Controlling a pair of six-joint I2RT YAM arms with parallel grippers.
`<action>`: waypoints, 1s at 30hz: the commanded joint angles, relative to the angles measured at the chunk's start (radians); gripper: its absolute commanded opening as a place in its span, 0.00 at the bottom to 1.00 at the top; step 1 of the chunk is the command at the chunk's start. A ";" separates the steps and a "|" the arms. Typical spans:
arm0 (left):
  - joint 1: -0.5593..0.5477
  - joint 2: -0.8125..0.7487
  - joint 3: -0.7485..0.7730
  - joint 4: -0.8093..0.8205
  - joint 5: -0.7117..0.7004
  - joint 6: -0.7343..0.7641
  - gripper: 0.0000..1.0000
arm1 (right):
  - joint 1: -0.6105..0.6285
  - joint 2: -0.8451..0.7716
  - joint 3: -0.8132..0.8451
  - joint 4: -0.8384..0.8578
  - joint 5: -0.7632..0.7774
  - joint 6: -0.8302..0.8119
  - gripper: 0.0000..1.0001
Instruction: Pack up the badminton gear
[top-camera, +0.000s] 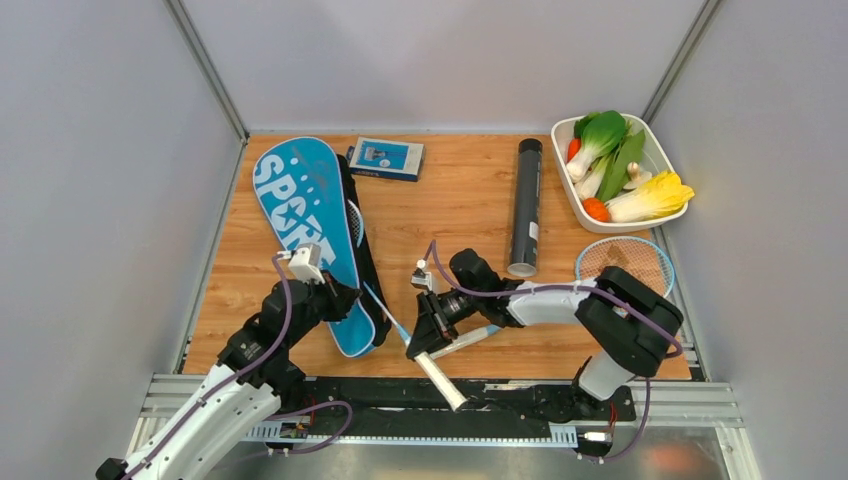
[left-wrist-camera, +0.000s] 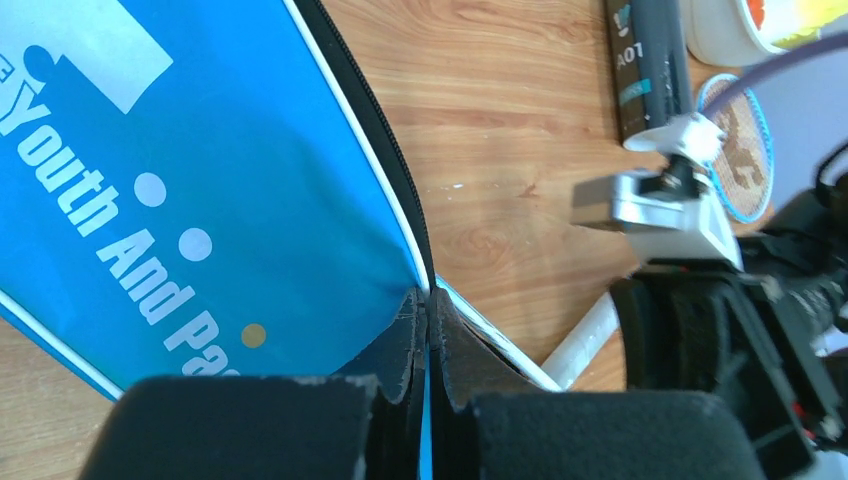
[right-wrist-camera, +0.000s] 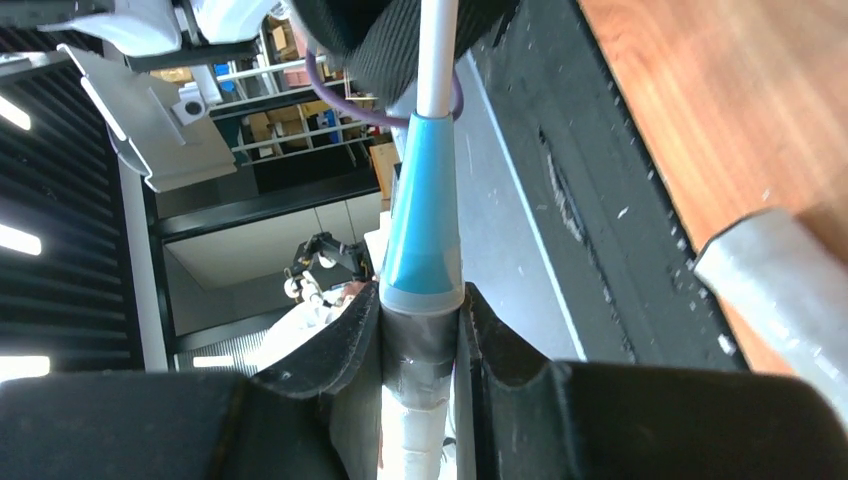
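Note:
The blue "SPORT" racket cover (top-camera: 300, 215) lies at the left of the table. My left gripper (top-camera: 345, 298) is shut on its open edge near the lower end, and its jaws pinch the thin blue fabric (left-wrist-camera: 428, 300). One racket has its shaft (top-camera: 385, 310) running into the cover. My right gripper (top-camera: 420, 345) is shut on that racket's white handle just below the light-blue cone (right-wrist-camera: 425, 220). The second racket's head (top-camera: 625, 262) lies at the right, partly under the right arm. The black tube (top-camera: 525, 205) lies at center right. No shuttlecocks show.
A small blue box (top-camera: 385, 157) sits at the back by the cover. A white tray (top-camera: 655, 150) of vegetables stands at the back right. The second racket's white handle (top-camera: 470, 338) lies by my right gripper. The held handle juts over the metal rail (top-camera: 520, 395) at the near edge.

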 joint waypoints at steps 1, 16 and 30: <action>-0.001 -0.039 0.004 0.077 0.104 0.010 0.00 | -0.001 0.080 0.114 0.130 -0.002 -0.082 0.00; -0.001 -0.104 -0.037 0.008 0.170 -0.088 0.00 | -0.057 0.313 0.413 0.022 0.023 -0.075 0.16; -0.001 -0.018 -0.010 -0.059 0.103 -0.147 0.00 | -0.078 0.297 0.393 -0.009 0.093 -0.129 0.02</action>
